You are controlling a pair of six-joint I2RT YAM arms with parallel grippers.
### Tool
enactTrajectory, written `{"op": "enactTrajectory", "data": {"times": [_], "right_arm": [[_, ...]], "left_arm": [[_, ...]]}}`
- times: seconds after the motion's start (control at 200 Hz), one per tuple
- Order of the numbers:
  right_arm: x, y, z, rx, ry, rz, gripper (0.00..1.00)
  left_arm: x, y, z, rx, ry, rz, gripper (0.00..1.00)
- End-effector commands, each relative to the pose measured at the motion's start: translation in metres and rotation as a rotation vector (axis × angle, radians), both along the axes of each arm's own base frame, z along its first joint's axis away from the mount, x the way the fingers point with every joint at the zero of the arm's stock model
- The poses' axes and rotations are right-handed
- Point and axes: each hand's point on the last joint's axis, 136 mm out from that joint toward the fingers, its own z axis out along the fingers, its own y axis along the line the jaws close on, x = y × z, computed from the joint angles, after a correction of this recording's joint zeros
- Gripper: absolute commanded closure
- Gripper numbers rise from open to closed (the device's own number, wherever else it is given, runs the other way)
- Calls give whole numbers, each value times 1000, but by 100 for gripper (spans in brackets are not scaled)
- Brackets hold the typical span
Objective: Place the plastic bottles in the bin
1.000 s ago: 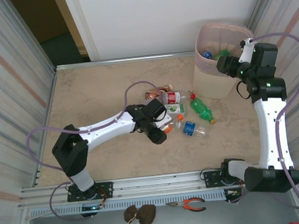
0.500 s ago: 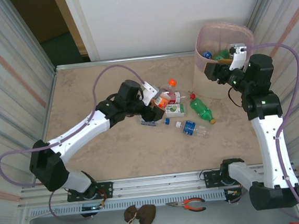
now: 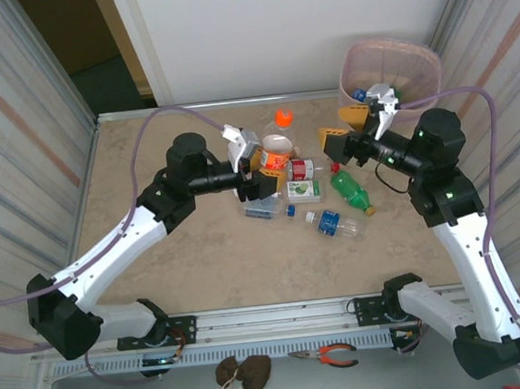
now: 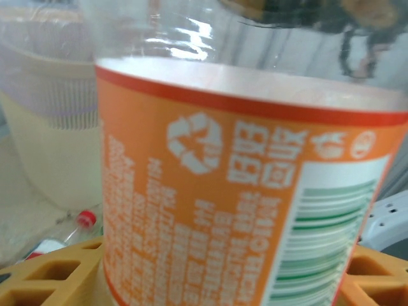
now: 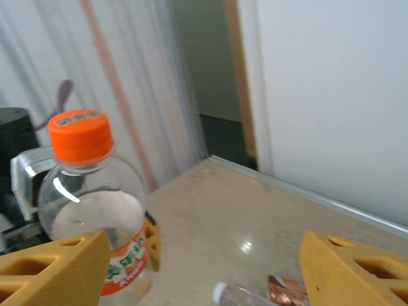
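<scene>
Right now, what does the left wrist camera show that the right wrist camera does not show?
Left wrist view: the orange label up close, with its recycling mark and barcode, and the bin behind it. Right wrist view: the orange cap, the open right gripper and a doorway. Shared: the orange-labelled bottle, clamped upright in the left gripper.
</scene>
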Motion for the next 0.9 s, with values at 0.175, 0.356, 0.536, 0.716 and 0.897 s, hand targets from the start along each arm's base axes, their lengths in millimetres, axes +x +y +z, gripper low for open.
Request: {"op": "enactTrajectory", "data": {"times": [0.175,0.356,0.536,0.716,0.897], "right_arm": [[-47,43,36,37,-161,257,16],[-73,73,38,9,-192,448,15],[-89,97,35,-33,-206,562,19],[-89,107,30,-59,-206,578,27],[-89,109,32,-63,-214,579,34]], "left_arm": [[-40,7,64,-173,-111,-172,47],[-58,7,80,-210,-156,-252,47],[-72,7,91,-219,-194,-292,47],[-74,8,96,-229,-218,-286,47],[-77,10,101,-235,-238,-290,47]]}}
